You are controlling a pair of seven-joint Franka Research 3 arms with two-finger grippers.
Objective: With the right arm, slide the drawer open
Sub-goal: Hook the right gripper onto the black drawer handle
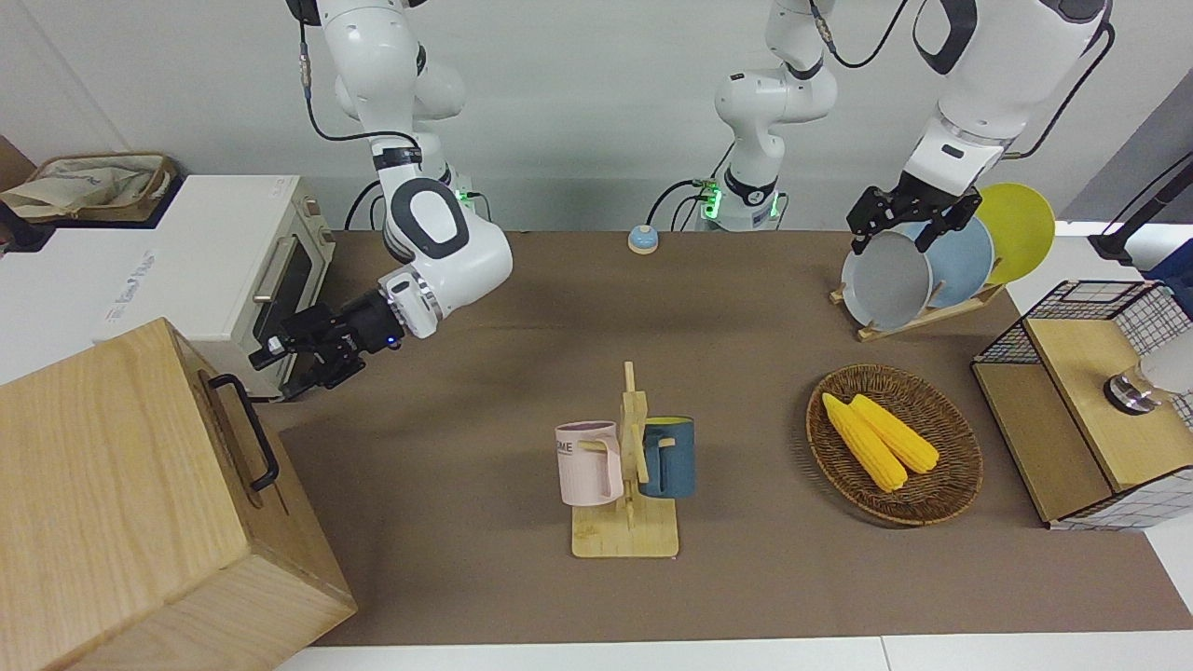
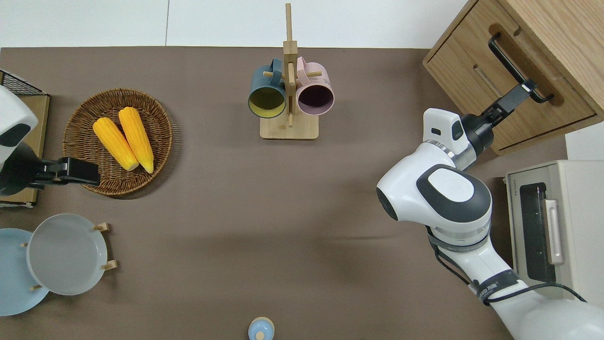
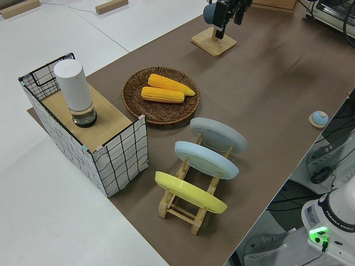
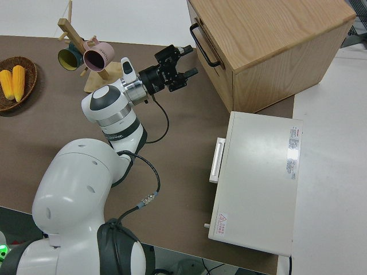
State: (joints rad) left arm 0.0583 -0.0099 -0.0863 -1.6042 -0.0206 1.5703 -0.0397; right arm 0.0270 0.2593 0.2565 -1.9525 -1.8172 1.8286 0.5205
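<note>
The large pale wooden box (image 2: 542, 52) fills the table's corner at the right arm's end, at about 1 o'clock in the overhead view and 8 o'clock in the front view. Its wide, shallow drawer (image 2: 524, 89) looks shut, its front flush with the box, and the black bar handle (image 2: 516, 66) runs along that front. The white toaster oven (image 2: 552, 231) sits beside the box, nearer to the robots.

The right arm (image 2: 439, 193) reaches toward the box from 5 o'clock in the overhead view. Its right gripper (image 2: 526, 89) points at the handle's end nearest the robots; in the right side view the 2 fingers stand apart with nothing between them, and they seem just short of the bar, so the pull has not begun. The left arm is parked, and its left gripper (image 1: 899, 219) points straight down, open, above the plate rack.

Risks, as I judge them: the gripper meets the handle near 1 end, not its middle, so an off-centre pull could skew the drawer and jam it. Fingers closing beside the bar, not around it, would slip off. A pull not in line with the drawer's travel could drag the whole box across the table (image 2: 226, 212).

Hard to make out: whether a fingertip already touches the bar. The box is cut off by the frame edges in the overhead and front views, and the drawer's inside is hidden.
</note>
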